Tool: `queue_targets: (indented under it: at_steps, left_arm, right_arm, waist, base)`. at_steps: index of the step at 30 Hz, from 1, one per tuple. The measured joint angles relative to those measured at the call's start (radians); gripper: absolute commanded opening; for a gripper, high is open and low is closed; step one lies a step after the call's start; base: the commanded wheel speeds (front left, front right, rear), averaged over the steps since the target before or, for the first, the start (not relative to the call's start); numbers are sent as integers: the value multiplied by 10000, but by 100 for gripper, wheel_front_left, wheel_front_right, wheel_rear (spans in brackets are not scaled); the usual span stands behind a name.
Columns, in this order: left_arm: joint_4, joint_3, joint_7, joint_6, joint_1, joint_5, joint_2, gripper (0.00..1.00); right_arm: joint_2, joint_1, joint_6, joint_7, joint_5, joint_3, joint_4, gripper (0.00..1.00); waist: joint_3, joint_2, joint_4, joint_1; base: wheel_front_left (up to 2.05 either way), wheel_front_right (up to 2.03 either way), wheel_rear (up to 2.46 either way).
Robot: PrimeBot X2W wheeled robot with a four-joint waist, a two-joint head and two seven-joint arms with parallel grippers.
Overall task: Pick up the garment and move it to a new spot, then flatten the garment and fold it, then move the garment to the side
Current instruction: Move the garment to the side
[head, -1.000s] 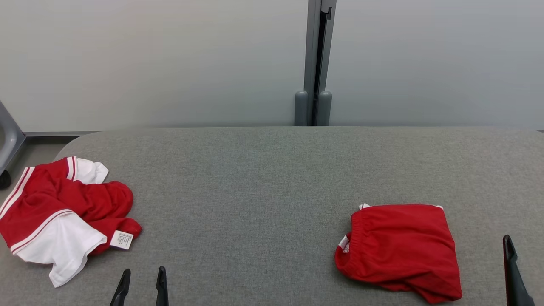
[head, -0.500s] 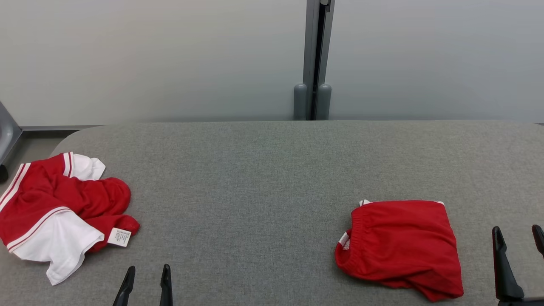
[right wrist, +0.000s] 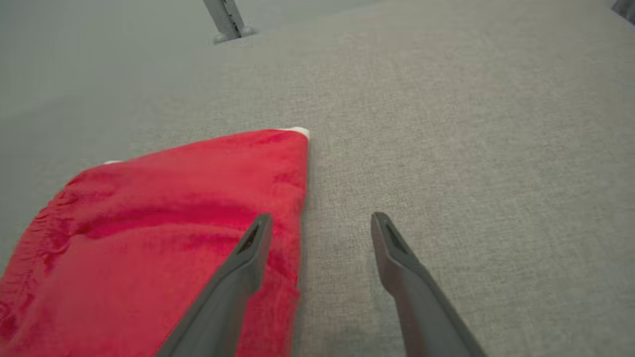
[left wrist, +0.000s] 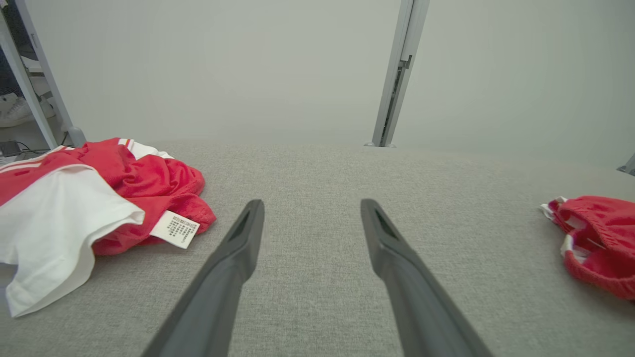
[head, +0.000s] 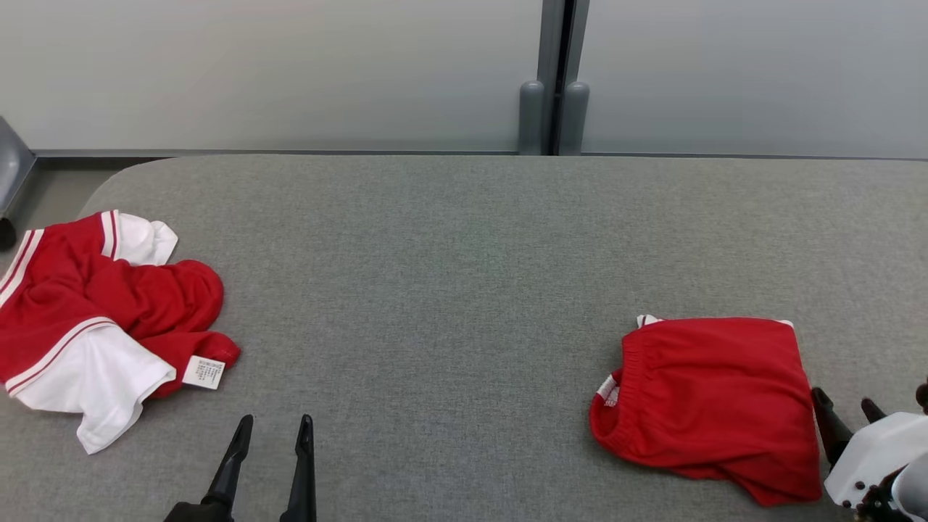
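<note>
Black and long-fingered, the left gripper (head: 276,420) sits nearest, at the lower left of the head view, over bare table, its jaws spread wide with nothing between them; in the left wrist view (left wrist: 312,204) only grey cloth shows between the two fingers. At the lower right, the right gripper (head: 842,397) rises from its white wrist housing (head: 873,446), jaws likewise wide apart and holding nothing. It stands just beside the right edge of the folded red fabric garment (head: 714,399). In the right wrist view (right wrist: 321,217) one finger overlaps that red cloth (right wrist: 173,233) and the other lies over bare table, though I cannot tell if either touches. This folded piece lies flat on the right side of the grey fabric-covered table (head: 435,290), its gathered waistband turned toward the middle and a little white trim showing at its corners. Well apart from it, on the left side of the table near the rounded corner, lies the crumpled red and white fabric garment (head: 94,304), bunched and unfolded, with a white panel toward the near edge and white stripes along its red hems. A small white printed care label (head: 204,372) sticks out from its lower right fold, pointing toward the left gripper; the left wrist view shows the heap (left wrist: 99,188) and label (left wrist: 174,229) left of the fingers. Beyond the table's far edge stand pale grey wall panels, joined by an upright grey metal post (head: 554,72).
</note>
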Motion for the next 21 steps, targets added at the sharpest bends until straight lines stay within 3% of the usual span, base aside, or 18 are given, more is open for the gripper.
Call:
queue_targets:
  at_steps: [10, 11, 12, 16, 21]
  left_arm:
    - [-31, -8, -2, 81, -112, 13, 6, 100]
    - [-46, -8, -2, 102, -115, 13, 6, 100]
    - [-54, -12, 0, 102, -124, 13, 6, 100]
    - [-186, -36, -2, 119, -264, -2, 4, 100]
    - [-420, -121, -19, 40, -746, 71, 8, 100]
  right_arm:
    - [136, -351, -4, 692, 1116, 965, 1126, 100]
    - [65, -415, -4, 704, 1208, 1087, 1158, 44]
    - [-10, -466, -4, 694, 1283, 1223, 1158, 0]
    - [-311, -825, -2, 533, 1505, 1256, 1287, 0]
    - [-1499, -1962, 8, 449, 957, 1078, 1450, 0]
  waist:
    - [181, 0, 272, 0]
    - [207, 0, 250, 0]
    - [231, 0, 223, 0]
    - [417, 0, 26, 0]
    - [1070, 0, -292, 0]
  base:
    - [0, 0, 0]
    - [0, 0, 0]
    - [0, 0, 0]
    - [0, 0, 0]
    - [0, 0, 0]
